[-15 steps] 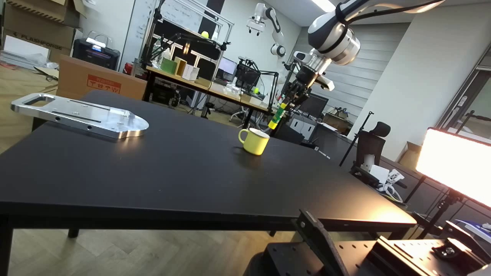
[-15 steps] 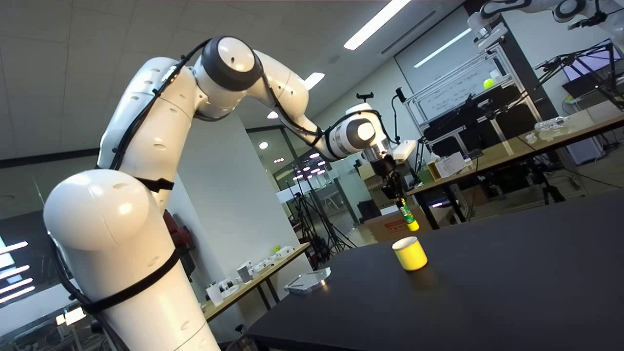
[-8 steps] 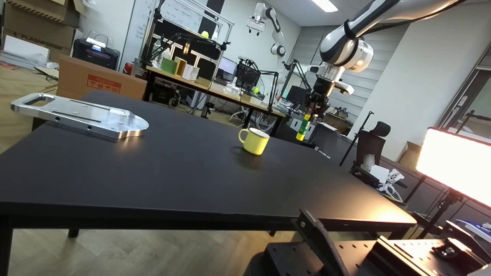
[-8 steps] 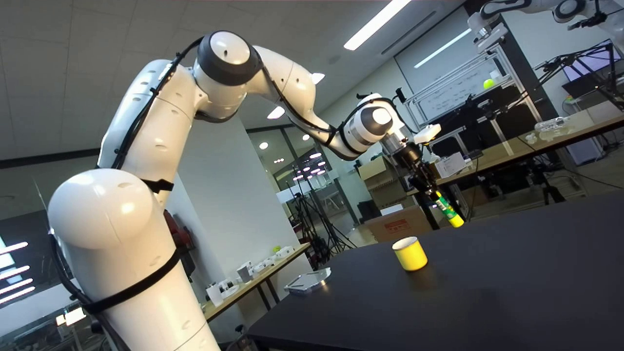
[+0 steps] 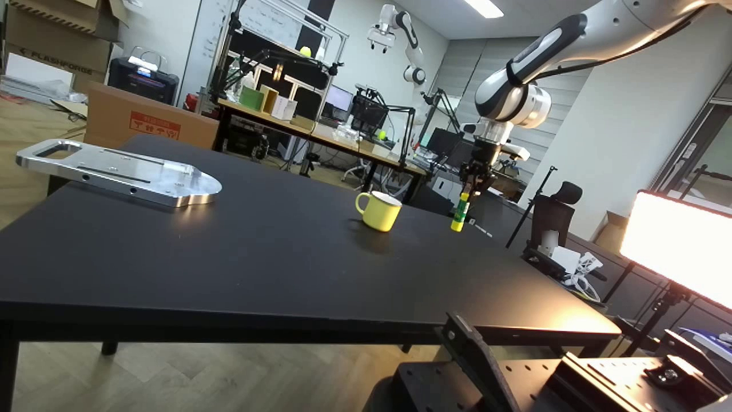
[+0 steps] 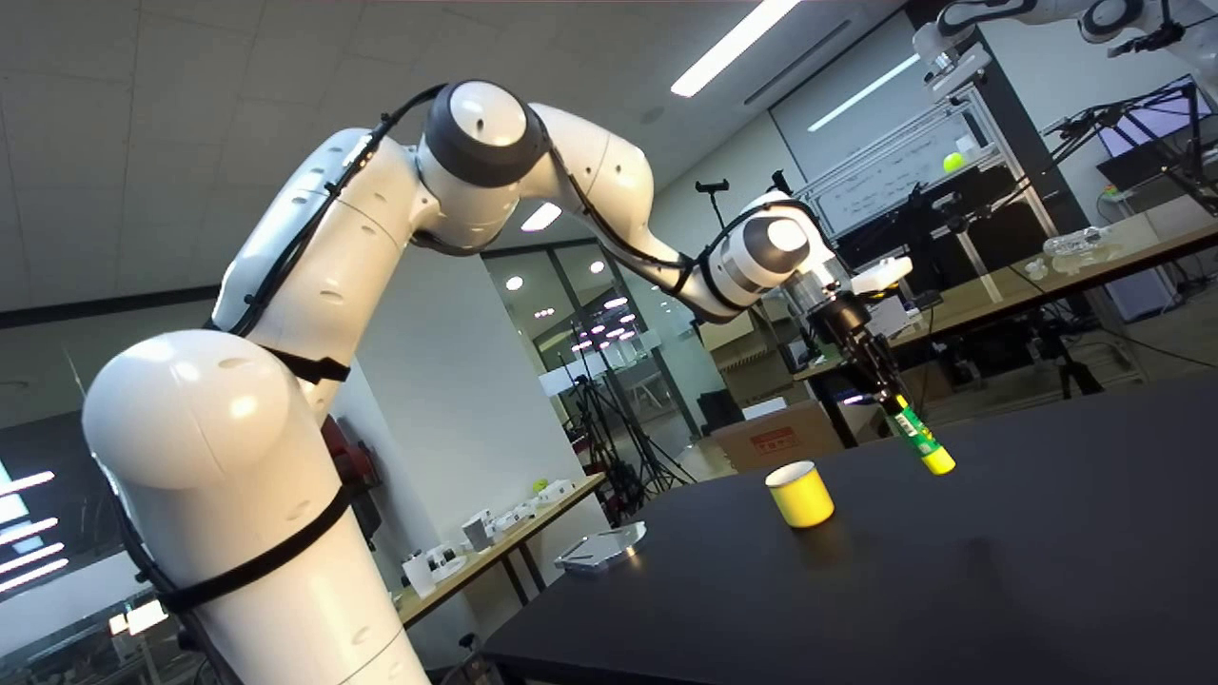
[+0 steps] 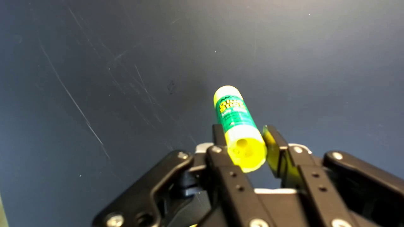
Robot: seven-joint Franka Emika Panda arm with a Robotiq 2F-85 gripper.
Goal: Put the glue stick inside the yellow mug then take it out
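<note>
My gripper is shut on the glue stick, green and yellow, in both exterior views; there too are the gripper and stick. In the wrist view the fingers hold the stick by one yellow end; its other end points out over the table. The stick is tilted and held above the table, off to the side of the mug. The yellow mug stands upright, handle showing; it also stands in an exterior view with its handle hidden. The mug's inside bottom is hidden.
The dark table carries a silver metal plate at one end, also seen in an exterior view. A bright light panel stands beyond the table's side. A cardboard box stands behind the table.
My gripper has carried the glue stick from above the mug sideways away from it, then lowered it toward the table. The mug has not moved.
</note>
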